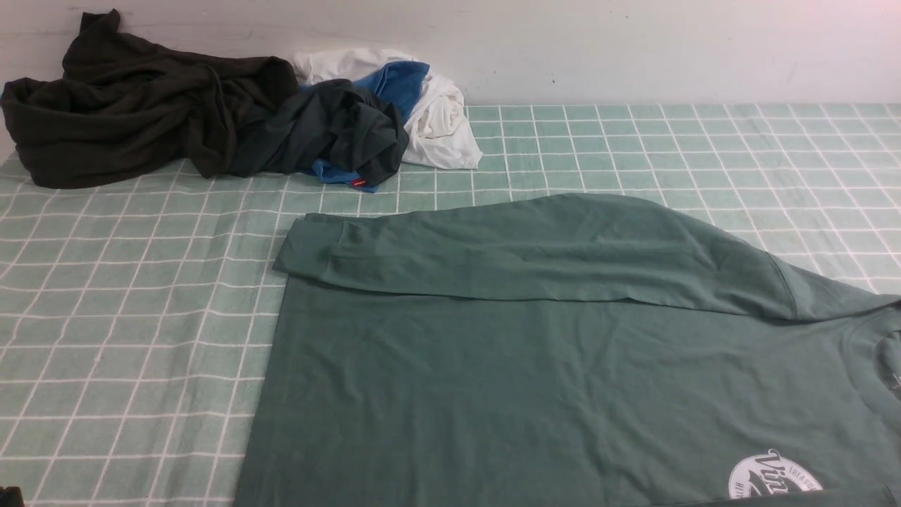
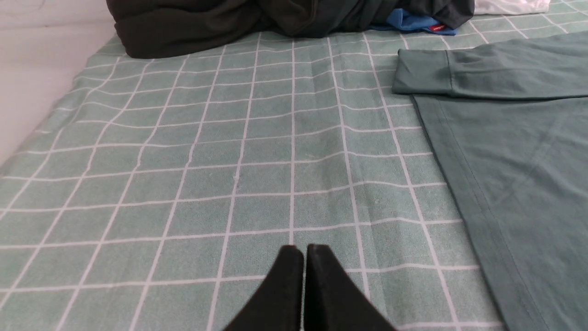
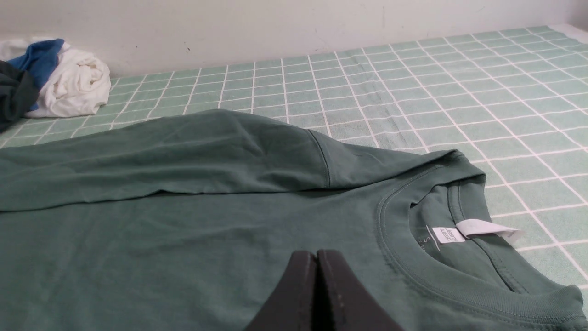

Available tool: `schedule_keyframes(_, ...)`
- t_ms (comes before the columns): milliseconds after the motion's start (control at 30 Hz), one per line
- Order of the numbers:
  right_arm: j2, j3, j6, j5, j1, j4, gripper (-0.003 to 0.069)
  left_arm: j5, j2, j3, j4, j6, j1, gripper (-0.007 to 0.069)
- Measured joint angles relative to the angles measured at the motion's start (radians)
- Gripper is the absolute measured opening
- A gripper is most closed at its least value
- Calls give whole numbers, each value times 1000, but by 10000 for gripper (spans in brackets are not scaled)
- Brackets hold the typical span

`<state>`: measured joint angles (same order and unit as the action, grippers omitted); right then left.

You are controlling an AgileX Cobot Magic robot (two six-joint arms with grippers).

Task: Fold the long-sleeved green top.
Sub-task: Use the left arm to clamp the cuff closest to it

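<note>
The green long-sleeved top (image 1: pixel 535 380) lies flat on the checked cloth, front up, collar to the right and hem to the left. Its far sleeve (image 1: pixel 507 250) is folded across the body, cuff at the left. The white oval logo (image 1: pixel 773 477) shows at the bottom right. My left gripper (image 2: pixel 303 250) is shut and empty above bare cloth, left of the top's hem (image 2: pixel 464 184). My right gripper (image 3: pixel 316 255) is shut and empty above the chest, close to the crew neck (image 3: pixel 441 239) with its white label. Only a dark tip of my left gripper shows in the front view, at the bottom left corner.
A pile of clothes sits at the back left: a black-brown garment (image 1: pixel 134 105), a darker blackish-green one (image 1: pixel 338 127), and blue and white pieces (image 1: pixel 436 113). The green checked cloth (image 1: pixel 127 331) covers the table, with a wall behind.
</note>
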<state>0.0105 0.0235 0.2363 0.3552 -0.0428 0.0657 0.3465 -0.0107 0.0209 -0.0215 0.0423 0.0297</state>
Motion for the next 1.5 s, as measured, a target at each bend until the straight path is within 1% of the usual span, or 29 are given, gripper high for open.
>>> schedule_keyframes(733, 0, 0, 0, 0, 0, 0, -14, 0, 0, 0, 0, 0, 0, -3)
schedule_keyframes(1000, 0, 0, -7, 3, 0, 51, -14, 0, 0, 0, 0, 0, 0, -3)
schedule_keyframes(1500, 0, 0, -7, 3, 0, 62, -14, 0, 0, 0, -1, 0, 0, -3)
